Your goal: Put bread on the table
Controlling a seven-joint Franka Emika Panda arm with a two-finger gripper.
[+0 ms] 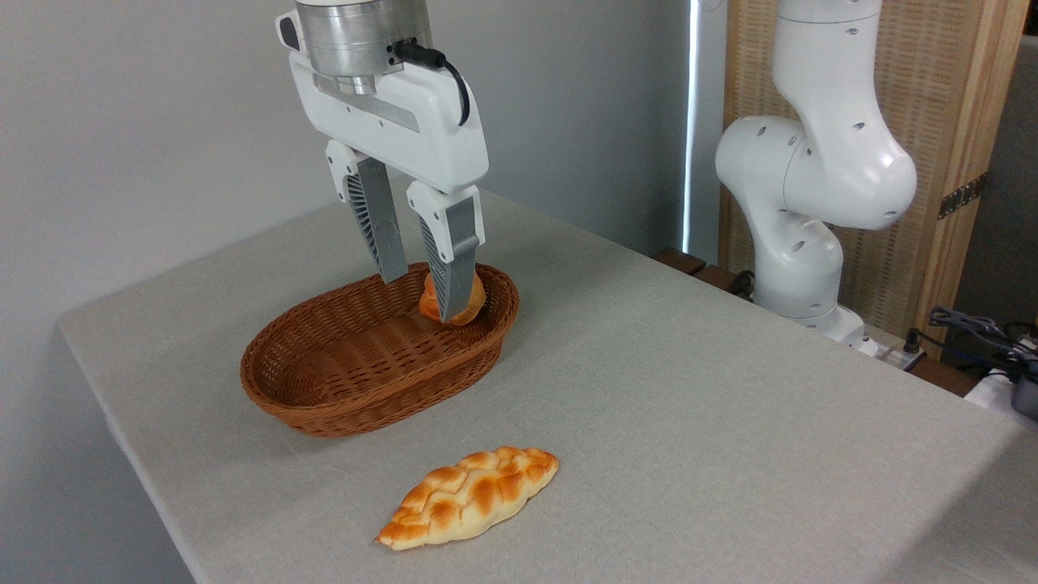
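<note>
My pincer point(423, 294) hung spread over the basket point(357, 381), 1 finger before the bun point(470, 304); bread point(470, 496) lay on the table point(730, 405).

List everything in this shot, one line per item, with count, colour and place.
loaf: one, pale yellow with golden-brown patches, lying on the table in front of the basket, nearest the camera.
bun: one, orange-brown, in the far right end of the basket, partly hidden by a finger.
basket: one, brown woven oval, on the table left of centre.
table: one, light grey-beige cloth, filling the lower frame.
wood panel: one, pale wood, upper right behind the arm.
cables: several, dark, right edge beyond the table.
arm: one, white, based past the table's far right edge.
end effector: one, white with grey fingers, open, over the basket's far end at the bun.
</note>
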